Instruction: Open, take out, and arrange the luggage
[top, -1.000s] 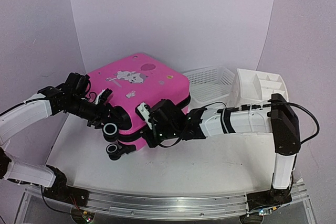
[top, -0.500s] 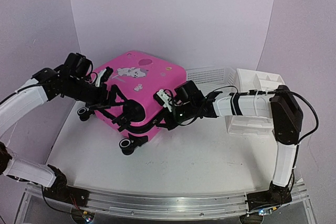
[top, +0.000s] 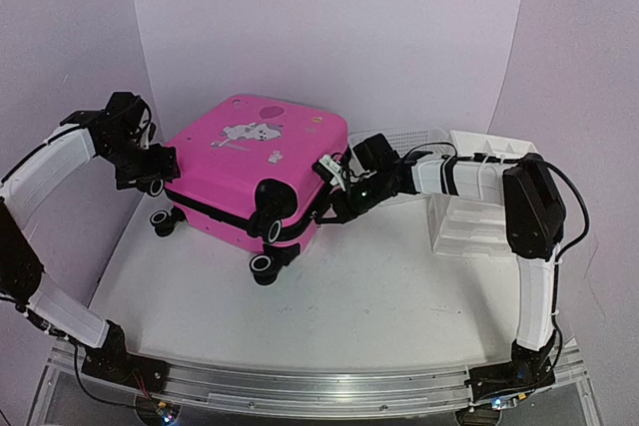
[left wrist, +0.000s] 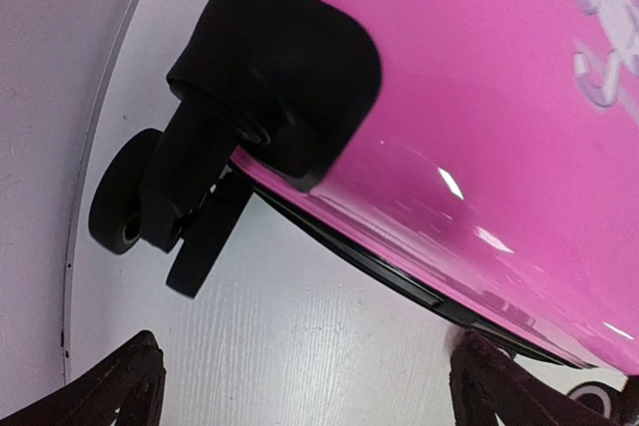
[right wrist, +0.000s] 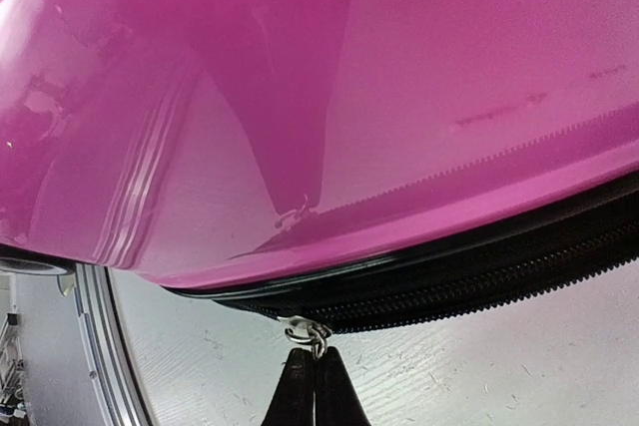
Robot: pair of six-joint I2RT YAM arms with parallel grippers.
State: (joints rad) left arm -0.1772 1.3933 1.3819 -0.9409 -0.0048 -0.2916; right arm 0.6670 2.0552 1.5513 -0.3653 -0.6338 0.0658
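Observation:
The hot-pink luggage (top: pixel 250 157) lies flat on the table, wheels toward the front left, its black zipper band running along the side. My left gripper (top: pixel 157 175) stands open beside its back-left corner. In the left wrist view the two fingertips (left wrist: pixel 110 386) are spread wide over bare table below the luggage (left wrist: pixel 479 97) and a black wheel (left wrist: pixel 120 197). My right gripper (top: pixel 335 197) is at the luggage's right side. It is shut on the metal zipper pull (right wrist: pixel 312 329) of the black zipper, under the pink shell (right wrist: pixel 349 77).
A white mesh basket (top: pixel 399 142) stands behind the right arm. A white drawer organizer (top: pixel 489 187) is at the right. Two luggage wheels (top: pixel 265 264) stick out toward the front. White walls close in at the back and sides.
The luggage has turned, its front end swinging back and right. My left gripper opened and drew off to its back-left corner. My right gripper moved back and right, pulling the luggage's front end with it, staying shut.

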